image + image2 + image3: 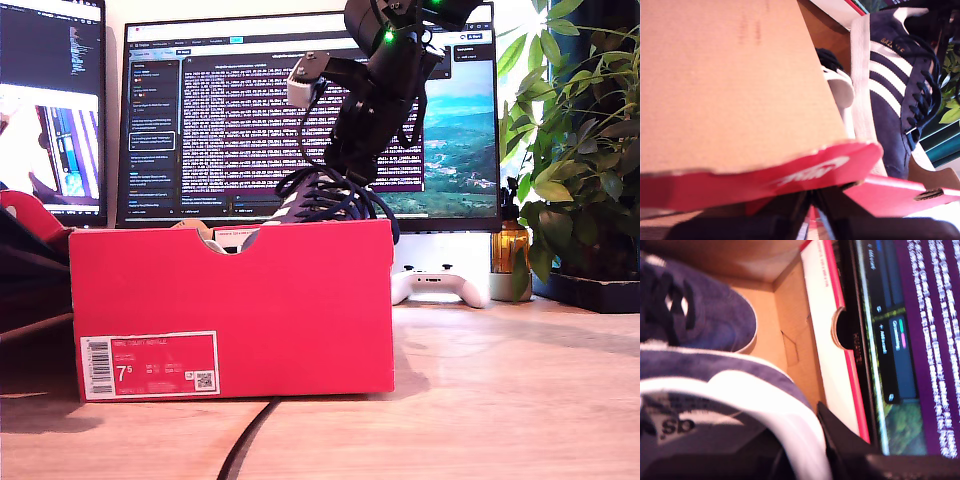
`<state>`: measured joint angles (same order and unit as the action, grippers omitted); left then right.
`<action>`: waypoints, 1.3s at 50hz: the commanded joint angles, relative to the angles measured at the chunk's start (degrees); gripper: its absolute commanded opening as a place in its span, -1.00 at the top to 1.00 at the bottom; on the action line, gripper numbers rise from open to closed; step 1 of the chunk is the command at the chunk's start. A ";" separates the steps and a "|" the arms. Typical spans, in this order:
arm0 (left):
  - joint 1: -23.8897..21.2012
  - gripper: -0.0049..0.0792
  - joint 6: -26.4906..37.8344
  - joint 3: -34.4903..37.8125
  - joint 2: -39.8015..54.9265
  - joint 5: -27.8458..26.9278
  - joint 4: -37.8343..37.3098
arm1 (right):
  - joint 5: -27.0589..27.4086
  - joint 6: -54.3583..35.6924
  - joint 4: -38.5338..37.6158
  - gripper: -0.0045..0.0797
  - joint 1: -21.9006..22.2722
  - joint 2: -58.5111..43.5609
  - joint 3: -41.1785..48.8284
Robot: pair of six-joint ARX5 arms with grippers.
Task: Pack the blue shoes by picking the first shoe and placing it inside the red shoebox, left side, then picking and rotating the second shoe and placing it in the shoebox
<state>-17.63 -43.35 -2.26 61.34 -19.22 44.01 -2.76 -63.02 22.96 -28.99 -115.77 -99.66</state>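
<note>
Red shoebox sits nearest; above it, my second gripper's claw grips a blue shoe.

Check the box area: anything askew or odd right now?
The held shoe in my second hand hangs tilted above the red shoebox, and its loose laces dangle at the rim at the exterior view's right, where they could snag. Nothing looks damaged.
</note>
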 commanded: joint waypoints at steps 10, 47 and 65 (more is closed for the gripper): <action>-0.17 0.93 -0.17 -0.68 0.15 -0.02 1.29 | 0.55 -1.33 2.58 0.92 -0.96 -2.34 -1.62; -0.15 0.93 -0.15 -0.68 0.15 0.02 0.11 | 0.70 0.79 6.88 0.76 -1.22 -1.18 -3.34; -0.15 0.93 -0.13 -0.68 0.15 1.01 -0.63 | 0.87 3.06 0.17 0.12 -3.48 -1.18 -3.34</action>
<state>-17.63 -43.35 -2.26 61.34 -18.72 42.81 -2.13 -60.23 24.38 -31.62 -116.60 -101.84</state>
